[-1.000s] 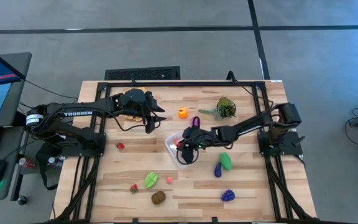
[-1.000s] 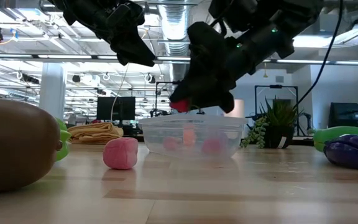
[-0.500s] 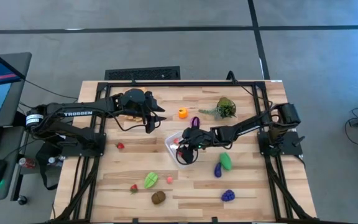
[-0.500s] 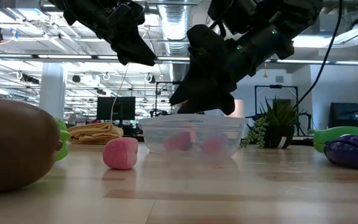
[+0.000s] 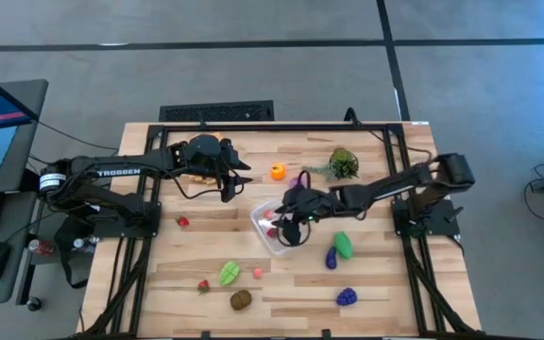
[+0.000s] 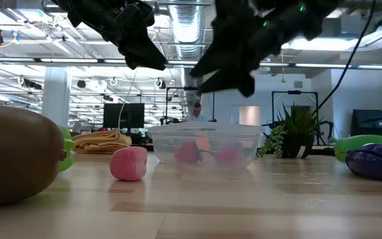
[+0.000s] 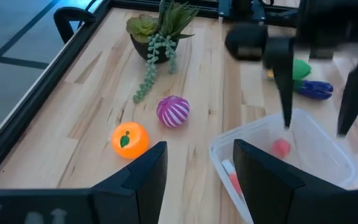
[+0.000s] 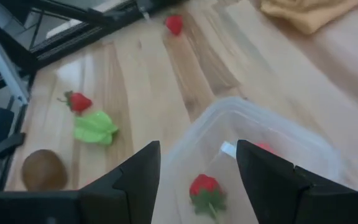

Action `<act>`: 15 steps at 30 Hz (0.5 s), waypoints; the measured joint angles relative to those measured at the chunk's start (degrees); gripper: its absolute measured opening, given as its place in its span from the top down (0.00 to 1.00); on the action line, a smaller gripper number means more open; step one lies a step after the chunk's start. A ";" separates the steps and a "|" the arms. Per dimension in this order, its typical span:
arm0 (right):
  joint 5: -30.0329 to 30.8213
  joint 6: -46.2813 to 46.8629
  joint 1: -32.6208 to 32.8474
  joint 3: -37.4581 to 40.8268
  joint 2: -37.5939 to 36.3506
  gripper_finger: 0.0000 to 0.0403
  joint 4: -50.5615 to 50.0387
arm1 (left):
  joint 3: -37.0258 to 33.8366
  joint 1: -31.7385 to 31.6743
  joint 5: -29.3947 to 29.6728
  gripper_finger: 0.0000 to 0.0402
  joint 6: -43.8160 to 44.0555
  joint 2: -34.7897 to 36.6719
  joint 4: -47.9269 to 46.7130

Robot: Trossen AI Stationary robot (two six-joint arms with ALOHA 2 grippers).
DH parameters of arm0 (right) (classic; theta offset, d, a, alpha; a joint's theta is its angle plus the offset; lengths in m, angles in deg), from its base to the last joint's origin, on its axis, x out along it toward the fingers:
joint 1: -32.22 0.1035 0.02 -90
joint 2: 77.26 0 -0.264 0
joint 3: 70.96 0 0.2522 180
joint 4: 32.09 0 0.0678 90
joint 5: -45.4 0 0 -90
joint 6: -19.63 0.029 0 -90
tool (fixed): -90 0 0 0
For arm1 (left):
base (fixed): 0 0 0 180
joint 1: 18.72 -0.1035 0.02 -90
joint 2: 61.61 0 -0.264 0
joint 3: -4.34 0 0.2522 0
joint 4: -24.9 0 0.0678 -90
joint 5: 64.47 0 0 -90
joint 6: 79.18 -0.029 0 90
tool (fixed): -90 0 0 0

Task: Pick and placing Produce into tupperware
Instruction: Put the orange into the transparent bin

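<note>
The tupperware point(image 5: 274, 227) was clear, holding red and pink produce point(image 8: 205, 188); a purple-and-white striped piece point(image 7: 173, 111) lay beside an orange one point(image 7: 130, 139).

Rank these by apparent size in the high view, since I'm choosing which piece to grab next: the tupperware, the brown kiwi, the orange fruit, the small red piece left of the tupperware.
1. tupperware, clearly largest
2. brown kiwi
3. orange fruit, only slightly smaller than the kiwi, so that order is unsure
4. small red piece, smallest
</note>
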 joint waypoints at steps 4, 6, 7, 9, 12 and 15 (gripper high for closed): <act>0.35 -1.67 0.00 0.00 -6.93 0.42 -8.19 | 0.00 0.02 -1.25 0.57 0.03 0.00 0.01; 0.95 -1.77 0.02 0.00 -10.15 0.42 -12.19 | 0.00 0.04 -1.40 0.57 0.03 0.00 0.01; 1.33 -1.79 0.04 0.00 -11.69 0.42 -14.32 | 0.00 0.04 -1.40 0.57 0.05 0.00 0.01; 1.46 -1.76 0.04 0.00 -14.64 0.42 -18.03 | 0.00 0.04 -1.38 0.57 0.05 0.00 0.01; 1.47 -1.65 0.10 0.00 -18.57 0.42 -22.94 | 0.00 0.04 -1.31 0.57 0.07 0.00 0.01; 1.49 -1.48 0.40 0.00 -22.08 0.42 -26.41 | 0.00 0.04 -1.26 0.57 0.37 0.00 0.01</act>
